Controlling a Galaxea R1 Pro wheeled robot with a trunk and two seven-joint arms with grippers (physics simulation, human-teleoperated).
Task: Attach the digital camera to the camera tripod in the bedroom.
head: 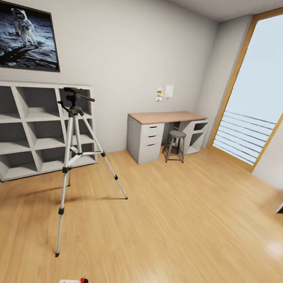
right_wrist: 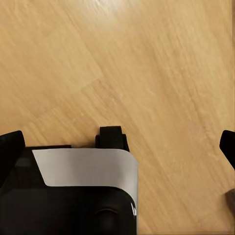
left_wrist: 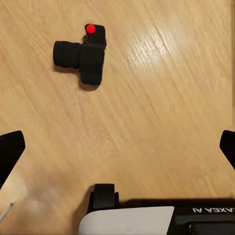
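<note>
Looking across a bedroom with a light wood plank floor [head: 184, 232] and pale walls; standing at the left, the camera tripod [head: 73, 152], three silver legs splayed wide for balance, dark head and pan handle at the top, bare and waiting for a mount; sitting just behind it, white cube shelves [head: 34, 127] against the wall, an astronaut moon poster [head: 26, 37] hanging above; further right, a wood-topped table [head: 167, 116] with drawers, a small round stool [head: 175, 145] tucked beside it; filling the right wall, a tall window [head: 268, 84].

Lying on the floor in the left wrist view, the digital camera [left_wrist: 83, 55], black and chunky, lens barrel pointing sideways, red dot near one corner; well apart from the left gripper [left_wrist: 117, 147], whose dark fingers [left_wrist: 10, 152] are spread wide at either edge of the picture, nothing between them; likely held open like this in readiness for reaching down to the camera body; peeking in at the bottom edge of the head view, a red dot beside a white part, probably the same camera close to the robot's base, near the tripod's front foot.

Hovering over bare planks in the right wrist view, the right gripper [right_wrist: 117, 147], fingers [right_wrist: 11, 147] likewise spread apart and holding nothing.

Judging the task as barely begun; camera not yet picked up, tripod head unoccupied; next needing a careful descent onto the camera.
</note>
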